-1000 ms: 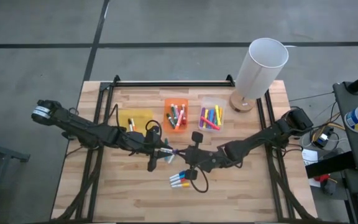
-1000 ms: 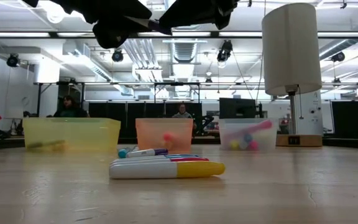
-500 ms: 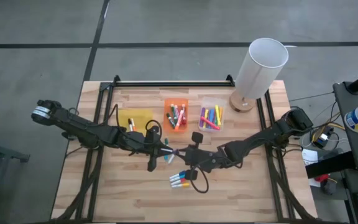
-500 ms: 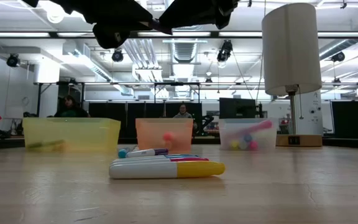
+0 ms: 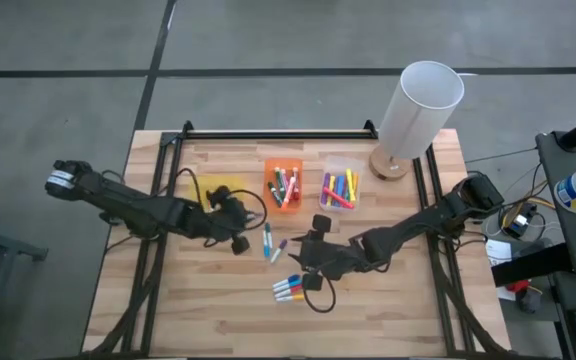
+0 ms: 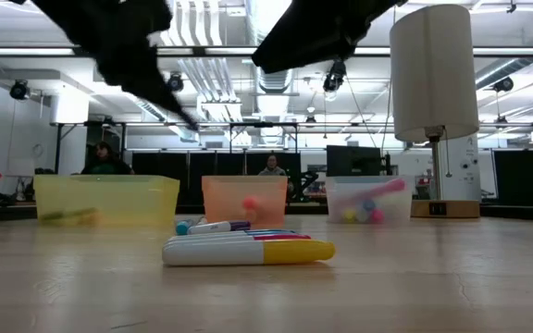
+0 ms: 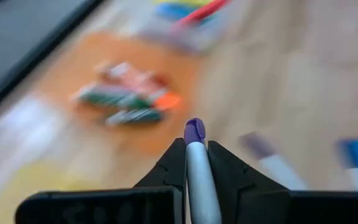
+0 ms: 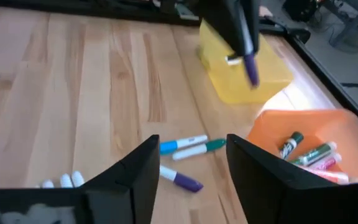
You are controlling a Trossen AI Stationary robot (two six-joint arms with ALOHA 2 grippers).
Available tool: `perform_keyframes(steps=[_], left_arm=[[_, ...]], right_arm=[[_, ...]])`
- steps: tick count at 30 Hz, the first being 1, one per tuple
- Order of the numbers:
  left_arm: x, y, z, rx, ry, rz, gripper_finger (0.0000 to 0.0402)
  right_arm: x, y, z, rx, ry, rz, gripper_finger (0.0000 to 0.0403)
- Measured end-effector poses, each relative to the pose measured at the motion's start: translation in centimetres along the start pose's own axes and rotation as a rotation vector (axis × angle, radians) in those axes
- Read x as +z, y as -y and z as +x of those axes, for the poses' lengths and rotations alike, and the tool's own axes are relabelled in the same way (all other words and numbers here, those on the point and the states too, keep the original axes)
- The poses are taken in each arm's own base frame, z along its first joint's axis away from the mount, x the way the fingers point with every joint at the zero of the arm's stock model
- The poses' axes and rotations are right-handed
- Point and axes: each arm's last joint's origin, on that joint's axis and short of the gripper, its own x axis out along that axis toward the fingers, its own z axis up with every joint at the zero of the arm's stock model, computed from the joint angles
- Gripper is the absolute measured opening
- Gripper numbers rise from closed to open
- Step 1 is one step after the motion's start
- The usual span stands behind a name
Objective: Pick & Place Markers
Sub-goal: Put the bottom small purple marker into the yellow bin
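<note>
My left gripper (image 5: pixel 238 238) is shut on a purple-capped marker (image 7: pixel 194 134) and hangs in the air by the yellow bin (image 5: pixel 218 192). The right wrist view shows it in front of that bin (image 8: pixel 252 65). My right gripper (image 8: pixel 188 162) stands open above the table's middle with nothing between its fingers. Below it, a blue, a green and a purple marker (image 8: pixel 185 144) lie flat on the wood. Several more markers (image 5: pixel 290 290) lie in a row toward the near edge. My left gripper pinches the marker's white barrel (image 7: pixel 197 171) between its two fingers. The marker lies along the fingers, and its purple cap (image 7: pixel 194 129) sticks out past their tips. The fingers slant downward, and the marker is clear of the table.
The orange bin (image 5: pixel 283 185) and the clear bin (image 5: pixel 340 188) hold markers and stand to the right of the yellow bin. A white lamp (image 5: pixel 418 110) stands at the far right corner. Bare wood lies on the near left and near right.
The two grippers met over the table's middle with the purple marker between them. My left gripper has since drawn back toward the table's left and the yellow bin, tipping downward and carrying the marker. My right gripper has stayed in place, without the marker.
</note>
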Motion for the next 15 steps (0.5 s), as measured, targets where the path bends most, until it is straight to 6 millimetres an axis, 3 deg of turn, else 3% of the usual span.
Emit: perform_keyframes(steps=[7,15], left_arm=[[-2.0,-3.4,0.4,0.293,-0.163,-0.058,0.0037],[-3.3,-6.8,2.0,0.385,-0.296,-0.148,0.0038]], right_arm=[[-0.4,0.0,0.1,-0.002,-0.010,0.013,0.0185],[-0.4,0.0,0.1,-0.002,-0.010,0.048,0.0185]])
